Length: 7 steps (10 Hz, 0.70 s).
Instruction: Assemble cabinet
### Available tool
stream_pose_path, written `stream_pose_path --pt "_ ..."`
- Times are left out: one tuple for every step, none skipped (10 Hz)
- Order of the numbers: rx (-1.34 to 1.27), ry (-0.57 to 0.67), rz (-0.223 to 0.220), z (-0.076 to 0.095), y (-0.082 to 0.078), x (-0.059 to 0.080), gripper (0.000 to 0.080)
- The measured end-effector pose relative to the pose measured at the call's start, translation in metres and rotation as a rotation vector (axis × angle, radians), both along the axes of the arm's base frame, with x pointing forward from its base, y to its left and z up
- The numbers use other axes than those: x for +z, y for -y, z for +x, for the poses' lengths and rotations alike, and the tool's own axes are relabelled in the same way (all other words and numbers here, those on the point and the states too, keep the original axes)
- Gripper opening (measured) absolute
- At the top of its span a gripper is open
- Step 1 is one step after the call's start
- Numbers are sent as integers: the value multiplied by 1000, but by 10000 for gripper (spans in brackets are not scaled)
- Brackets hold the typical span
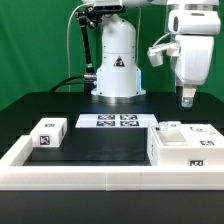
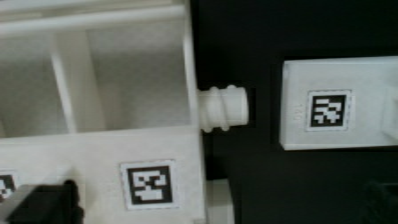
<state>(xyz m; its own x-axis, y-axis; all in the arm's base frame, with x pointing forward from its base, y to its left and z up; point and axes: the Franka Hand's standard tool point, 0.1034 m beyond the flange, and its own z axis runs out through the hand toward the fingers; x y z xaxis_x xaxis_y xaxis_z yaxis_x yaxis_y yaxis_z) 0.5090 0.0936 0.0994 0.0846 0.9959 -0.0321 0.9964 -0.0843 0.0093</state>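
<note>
Hovering above the white boxy plastic cabinet shell [image 1: 178, 150] at the exterior view's right, the gripper [image 1: 187, 100] carries nothing visible, jaws fully open; descending off-centre risks striking a shell wall and skewing it.

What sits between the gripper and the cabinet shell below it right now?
Nothing: in the exterior view the gripper hangs above the cabinet shell with only open air between them.

Robotics lab: black table [image 1: 100, 145] framed by a low white rim [image 1: 90, 178], green backdrop [image 1: 30, 45] behind, marker board [image 1: 107, 121] near the arm's base [image 1: 117, 65].
</note>
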Motion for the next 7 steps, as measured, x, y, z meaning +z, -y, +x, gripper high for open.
stream_pose_path --pt "0 0 0 0 0 0 796" --pt "0 -1 0 0 0 0 796" --pt "0 -1 0 0 0 -1 796" --pt "0 -2 0 0 0 -1 796" --pt "-4 3 3 -3 -1 -2 796" --pt "-10 3 7 -15 -2 -7 796" --pt "-22 -1 8 -26 -3 -11 796"
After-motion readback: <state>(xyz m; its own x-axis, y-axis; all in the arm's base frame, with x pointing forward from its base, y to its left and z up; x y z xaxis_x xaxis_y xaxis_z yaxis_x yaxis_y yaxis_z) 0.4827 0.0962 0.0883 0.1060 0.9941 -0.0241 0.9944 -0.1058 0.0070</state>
